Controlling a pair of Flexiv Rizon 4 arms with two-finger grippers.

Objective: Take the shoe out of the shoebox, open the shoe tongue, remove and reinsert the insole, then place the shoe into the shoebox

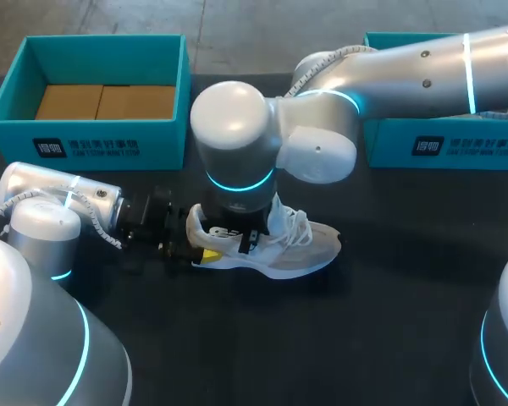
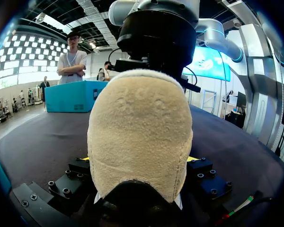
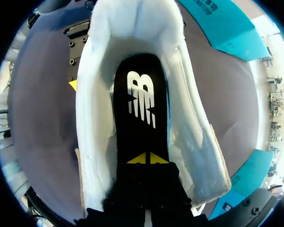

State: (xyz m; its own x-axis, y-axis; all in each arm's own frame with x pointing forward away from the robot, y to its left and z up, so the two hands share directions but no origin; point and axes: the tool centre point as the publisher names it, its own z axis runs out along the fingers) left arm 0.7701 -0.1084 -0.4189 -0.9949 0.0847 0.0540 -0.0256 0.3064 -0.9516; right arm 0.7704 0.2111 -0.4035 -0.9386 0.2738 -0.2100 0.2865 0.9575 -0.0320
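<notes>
Insole step in hand, shoe out on the table (image 1: 389,321).
Head view: my left pincer (image 1: 200,244) is clamping the shoe (image 1: 279,247) by the heel, with the shoebox (image 1: 110,145) well behind. Left wrist: the heel is filling the pincer's gap. Right wrist: my right pincer (image 3: 146,159), tips together, is pressing on the insole (image 3: 142,94). I can't tell if it's pinching it. The narrow collar is crowding the next move.

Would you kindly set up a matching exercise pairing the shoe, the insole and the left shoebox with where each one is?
Things:
1. shoe
2. insole
3. left shoebox

Places:
A. inside the shoe
B. by the far edge of the table, left side
C. out on the table, in neither box

Pairs: 1-C, 2-A, 3-B
</notes>
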